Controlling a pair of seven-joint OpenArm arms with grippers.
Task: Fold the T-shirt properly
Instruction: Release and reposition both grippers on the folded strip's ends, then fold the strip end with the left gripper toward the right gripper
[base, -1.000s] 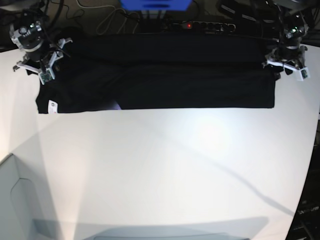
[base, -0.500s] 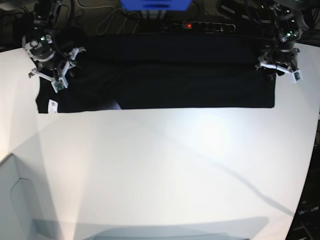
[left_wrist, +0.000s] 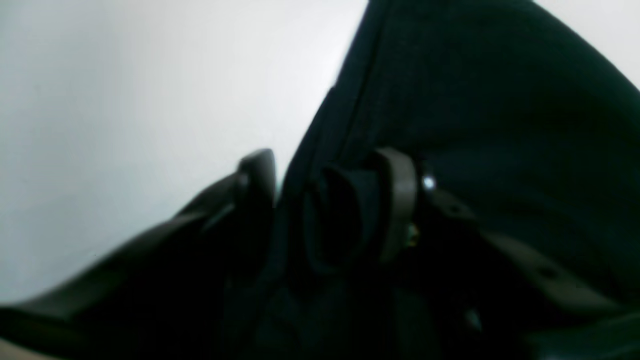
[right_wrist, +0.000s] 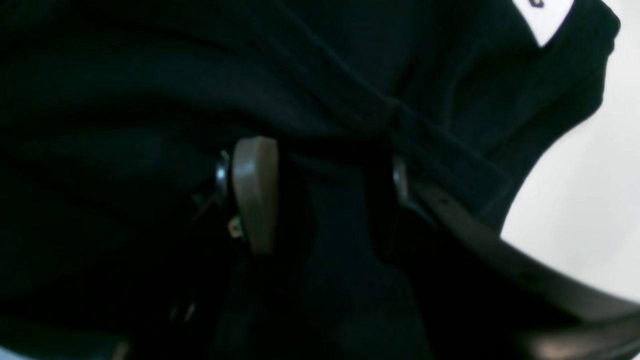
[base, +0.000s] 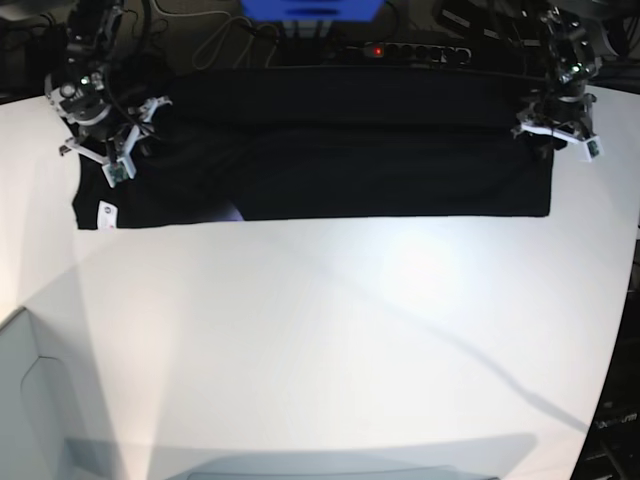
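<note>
The T-shirt (base: 330, 160) lies spread as a long black band across the far part of the white surface (base: 330, 340), its near edge straight and its far edge running along the back of the surface. A small white tag (base: 104, 211) shows at the near corner of the shirt on the base view's left, and beside it a sliver of lighter print (base: 232, 212) peeks from under the near edge. In the right wrist view the tag (right_wrist: 544, 15) appears at the top, next to a sleeve-like flap that ends against the pale surface (right_wrist: 590, 200). The right gripper (base: 103, 140) sits over the shirt's end on the base view's left; in its wrist view the right gripper (right_wrist: 325, 195) has its jaws half open over the black cloth, so it is not yet holding the fabric. The left gripper (base: 557, 128) sits at the opposite end, on the base view's right. From its wrist camera the left gripper (left_wrist: 325, 210) has its jaws half open and closing around a fold of the shirt's hemmed edge (left_wrist: 345, 115), with bare surface (left_wrist: 150, 100) to one side. Behind the shirt, a power strip (base: 400, 50) with a red light and a blue object (base: 310, 10) stand past the surface's back edge.
</note>
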